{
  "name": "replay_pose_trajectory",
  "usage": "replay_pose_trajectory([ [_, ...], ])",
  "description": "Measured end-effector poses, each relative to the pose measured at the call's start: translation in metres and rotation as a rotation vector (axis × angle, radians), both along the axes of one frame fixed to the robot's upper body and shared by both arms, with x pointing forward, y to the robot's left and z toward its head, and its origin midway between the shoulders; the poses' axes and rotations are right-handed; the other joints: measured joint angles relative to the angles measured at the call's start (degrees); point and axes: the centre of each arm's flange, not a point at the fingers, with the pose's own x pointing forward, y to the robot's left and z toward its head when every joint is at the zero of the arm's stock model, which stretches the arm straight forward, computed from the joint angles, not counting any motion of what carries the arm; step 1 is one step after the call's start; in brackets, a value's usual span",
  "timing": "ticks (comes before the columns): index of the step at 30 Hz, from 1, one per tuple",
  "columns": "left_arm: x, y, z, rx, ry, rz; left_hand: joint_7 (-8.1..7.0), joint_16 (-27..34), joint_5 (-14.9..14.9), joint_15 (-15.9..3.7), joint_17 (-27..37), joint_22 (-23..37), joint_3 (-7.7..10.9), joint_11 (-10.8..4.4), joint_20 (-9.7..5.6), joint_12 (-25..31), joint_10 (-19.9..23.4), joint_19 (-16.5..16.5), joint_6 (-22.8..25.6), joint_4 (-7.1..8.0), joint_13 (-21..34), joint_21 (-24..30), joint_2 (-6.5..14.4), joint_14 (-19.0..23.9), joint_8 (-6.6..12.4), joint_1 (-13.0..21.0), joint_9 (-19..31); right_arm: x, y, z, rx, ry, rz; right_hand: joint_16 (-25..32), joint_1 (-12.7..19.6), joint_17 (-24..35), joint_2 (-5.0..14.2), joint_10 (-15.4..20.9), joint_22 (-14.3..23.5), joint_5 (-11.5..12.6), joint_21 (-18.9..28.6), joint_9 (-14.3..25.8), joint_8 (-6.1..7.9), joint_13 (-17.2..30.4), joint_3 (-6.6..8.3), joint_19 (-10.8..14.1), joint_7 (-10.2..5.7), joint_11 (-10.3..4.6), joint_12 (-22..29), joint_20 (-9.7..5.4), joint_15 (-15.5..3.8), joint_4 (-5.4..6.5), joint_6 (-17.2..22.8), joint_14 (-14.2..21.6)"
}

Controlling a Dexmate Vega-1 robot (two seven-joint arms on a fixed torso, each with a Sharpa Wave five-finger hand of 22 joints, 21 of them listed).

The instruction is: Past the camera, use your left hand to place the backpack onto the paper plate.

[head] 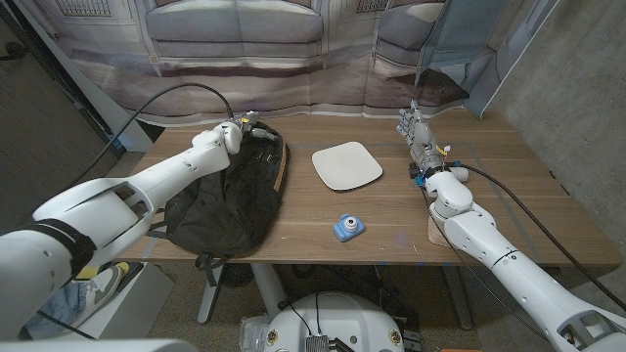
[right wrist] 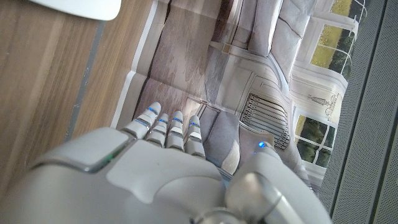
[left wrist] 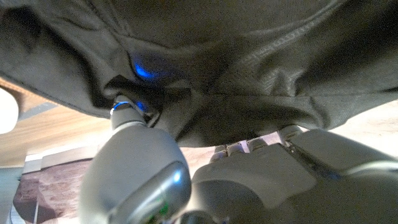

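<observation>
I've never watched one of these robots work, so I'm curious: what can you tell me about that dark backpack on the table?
The backpack is black, soft fabric, slumped and creased, lying on the wooden table at the robot's left, a strap hanging over the near edge. A brown trim runs along its right side. The left hand is open at its top, far end; the wrist view shows fabric bunched over the fingers. It lies apart from the paper plate.

- backpack (head: pixel 227 200) — black, with a tan strip along its edge
- paper plate (head: pixel 346 165) — plain white
- toy camera (head: pixel 346 228) — light blue
- table (head: pixel 489 196) — brown wood grain
- backdrop (head: pixel 293 49) — printed grey sofa
</observation>
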Motion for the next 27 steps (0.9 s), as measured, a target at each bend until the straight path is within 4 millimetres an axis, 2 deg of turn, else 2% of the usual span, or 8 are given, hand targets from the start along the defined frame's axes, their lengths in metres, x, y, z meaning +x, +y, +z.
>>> replay_pose_trajectory([
  [2, 0.002, -0.001, -0.001, 0.007, 0.023, 0.007, 0.00, 0.0, 0.0, 0.17, 0.0, 0.0, -0.20, 0.28, 0.30, 0.0, 0.3, 0.5, 0.2, -0.20, 0.0, 0.0, -0.2, 0.2, 0.00, 0.2, 0.0, 0.000, -0.001, 0.001, 0.002, -0.001, -0.001, 0.0, 0.0, 0.0, 0.00, 0.0, 0.0, 0.0, 0.0, 0.0, 0.00, 0.0, 0.00, 0.0, 0.00, 0.00, 0.0, 0.00, 0.00, 0.00, 0.0, 0.0],
  [7, 0.004, -0.005, 0.000, 0.030, 0.046, 0.013, 0.30, 0.0, 0.0, -0.07, 0.0, 0.0, -0.56, 0.17, 0.31, 0.0, 0.8, 0.5, 0.5, -0.07, 0.0, 0.0, 0.1, 0.4, 0.00, 0.5, 0.0, 0.000, -0.002, 0.001, 0.006, -0.002, -0.001, 0.0, 0.0, 0.0, 0.00, 0.0, 0.0, 0.0, 0.0, 0.0, 0.00, 0.0, 0.00, 0.0, 0.00, 0.00, 0.0, 0.00, 0.00, 0.00, 0.0, 0.0],
  [11, 0.006, -0.011, 0.003, 0.054, 0.066, 0.018, -0.15, 0.0, 0.0, -0.95, 0.0, 0.0, -0.56, 0.06, 0.34, 0.4, 1.4, 1.1, 1.4, -0.07, 0.0, 0.0, 0.1, 1.3, 0.36, 1.0, 0.0, 0.000, -0.002, 0.002, 0.009, -0.003, 0.000, 0.0, -0.3, 0.0, 0.32, 0.0, 0.2, 0.0, 0.0, 0.0, 0.00, 0.0, 0.00, 0.0, 0.00, 0.00, 0.0, 0.00, 0.00, 0.00, 0.0, 0.0],
  [16, 0.008, -0.016, 0.006, 0.079, 0.084, 0.024, -0.01, 0.0, 0.0, -0.96, 0.0, 0.0, -1.04, -0.24, 0.34, 0.5, 1.8, 1.1, 2.2, -0.07, 0.0, 0.0, 0.3, 1.3, 0.44, 1.2, 0.0, 0.000, -0.002, 0.002, 0.012, -0.004, -0.001, 0.0, -0.3, 0.0, 0.32, 0.0, 0.3, 0.0, 0.0, 0.0, 0.00, 0.0, 0.00, 0.2, 0.00, 0.00, 0.0, 0.21, -0.01, 0.00, 0.0, 0.0],
  [27, 0.010, -0.020, 0.001, 0.118, 0.129, 0.045, 0.00, 0.0, 0.0, -1.29, 0.0, 0.0, -1.04, -0.34, 0.33, 0.5, 2.5, 1.7, 2.8, -0.07, 0.0, 0.0, 0.5, 2.2, 0.44, 2.0, 0.0, 0.001, -0.001, 0.004, 0.020, -0.008, -0.001, 0.0, -0.3, 0.0, 0.32, 0.3, 0.3, 0.0, 0.0, 0.0, 0.00, 0.0, -0.16, 0.2, -0.32, 0.31, 0.0, 0.21, -0.01, 0.17, 0.3, 0.0],
])
